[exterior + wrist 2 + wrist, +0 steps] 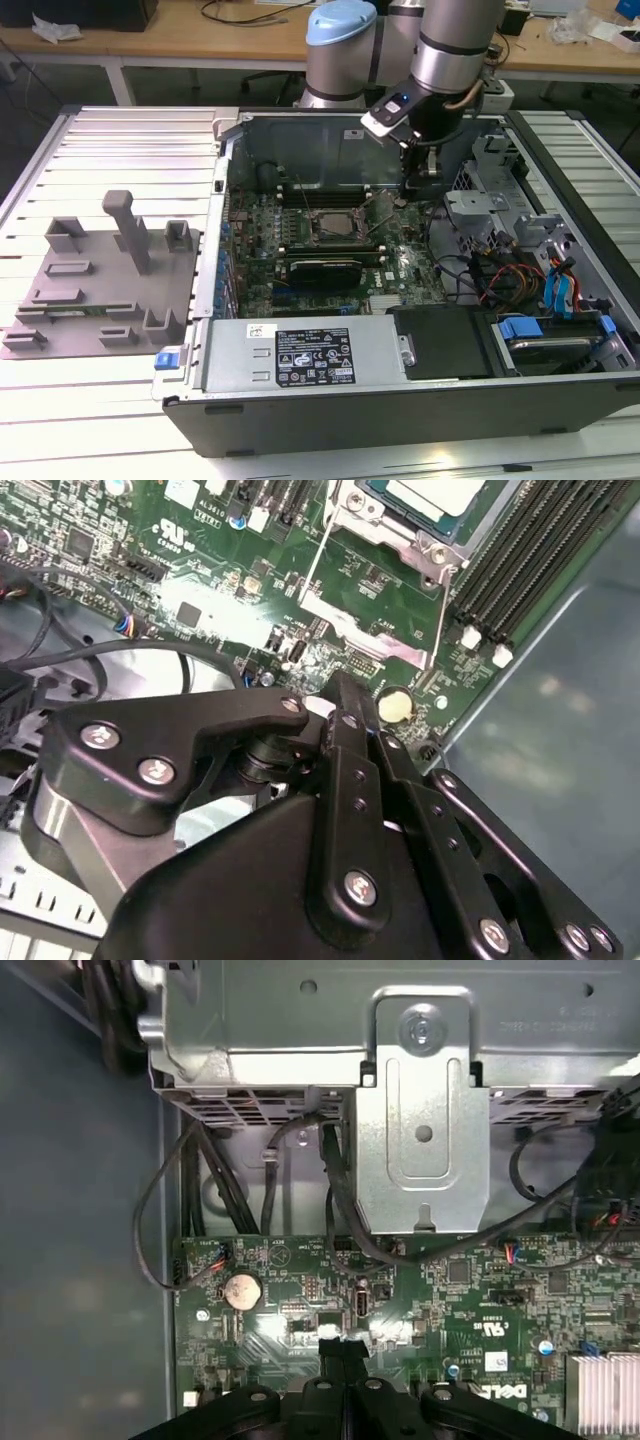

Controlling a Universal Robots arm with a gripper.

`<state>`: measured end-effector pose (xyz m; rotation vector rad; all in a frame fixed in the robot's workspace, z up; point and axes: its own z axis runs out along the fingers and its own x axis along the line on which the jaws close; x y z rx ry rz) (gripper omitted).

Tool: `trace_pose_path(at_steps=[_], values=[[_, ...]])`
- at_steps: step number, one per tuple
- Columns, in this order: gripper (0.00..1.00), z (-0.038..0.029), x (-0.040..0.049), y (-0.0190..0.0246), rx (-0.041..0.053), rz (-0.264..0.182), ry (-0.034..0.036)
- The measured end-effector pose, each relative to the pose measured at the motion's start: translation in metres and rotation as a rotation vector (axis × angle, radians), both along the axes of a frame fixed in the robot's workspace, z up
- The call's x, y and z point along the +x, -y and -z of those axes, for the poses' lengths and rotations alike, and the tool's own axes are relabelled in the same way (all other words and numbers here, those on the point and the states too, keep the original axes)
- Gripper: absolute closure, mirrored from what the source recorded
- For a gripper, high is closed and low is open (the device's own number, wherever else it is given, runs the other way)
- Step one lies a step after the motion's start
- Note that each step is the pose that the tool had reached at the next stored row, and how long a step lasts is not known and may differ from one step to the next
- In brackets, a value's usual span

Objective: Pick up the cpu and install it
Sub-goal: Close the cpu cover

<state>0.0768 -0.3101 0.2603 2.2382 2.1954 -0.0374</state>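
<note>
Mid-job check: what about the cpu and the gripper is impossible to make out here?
- cpu, second wrist view: cut off by the picture edge, so full seating is unclear.
- socket, exterior view: too small to judge the chip's fit.
- motherboard beneath the gripper, both wrist views: hidden by its dark body; jaws shut.

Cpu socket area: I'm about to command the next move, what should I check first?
1. Small square cpu with pale silvery top lies in its socket: ok.
2. Cpu seated flat: cannot tell.
3. Silvery metal load frame closed over the cpu: not ok, it lies open beside it.
4. Black gripper empty: ok, shut on nothing.
5. Gripper off the green motherboard: cannot tell; its tips are near the round coin battery.
</note>
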Motion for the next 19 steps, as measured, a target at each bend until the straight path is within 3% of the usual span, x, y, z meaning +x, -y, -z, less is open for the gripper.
trace_pose_path(at_steps=[7, 13, 19], values=[[0.89, 0.0173, 0.0, 0.0, -0.0003, 0.0, 0.0], [0.89, 0.018, -0.0003, 0.0, -0.001, 0.0, 0.0], [0.89, 0.018, -0.0096, 0.0, -0.001, 0.0, 0.0003]])
